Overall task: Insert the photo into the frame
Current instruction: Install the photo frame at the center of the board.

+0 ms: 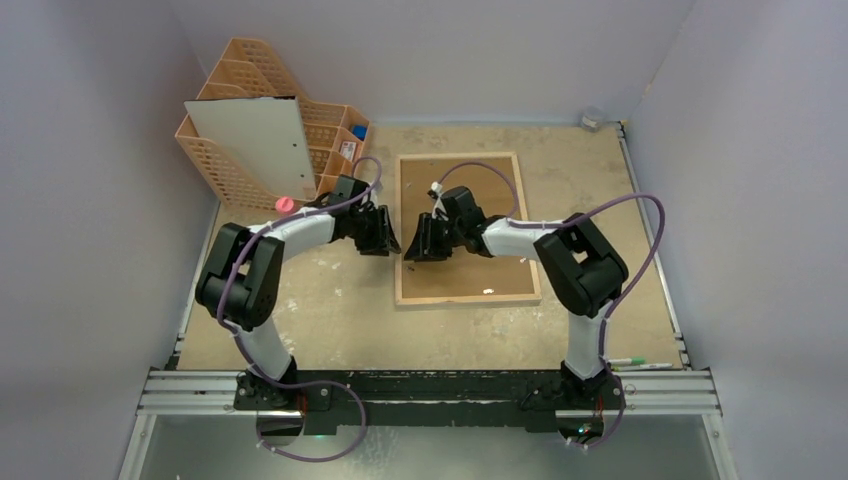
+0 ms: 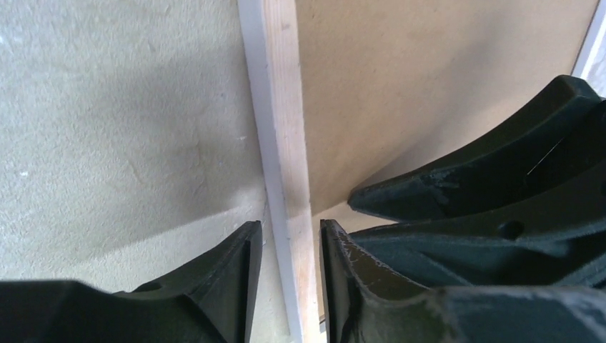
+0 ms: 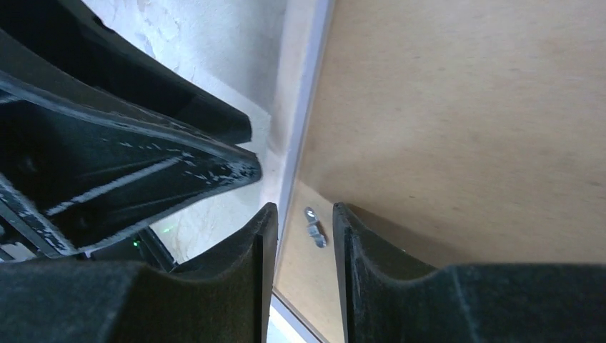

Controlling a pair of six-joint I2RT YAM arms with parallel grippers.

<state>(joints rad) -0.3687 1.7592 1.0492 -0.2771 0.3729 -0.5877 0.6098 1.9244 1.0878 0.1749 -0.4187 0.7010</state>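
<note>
The frame lies face down in the middle of the table, light wood rim up, with the brown fibreboard sheet resting inside it. A white sheet, likely the photo showing its plain reverse, leans upright in the peach organiser. My left gripper is open; in the left wrist view it straddles the frame's left rim. My right gripper is open just inside that rim; in the right wrist view it sits over a small metal tab on the fibreboard.
The peach lattice organiser stands at the back left with small items in its bins. A pink cap lies by its base. Pens lie at the near right edge. Both grippers' fingers nearly touch each other.
</note>
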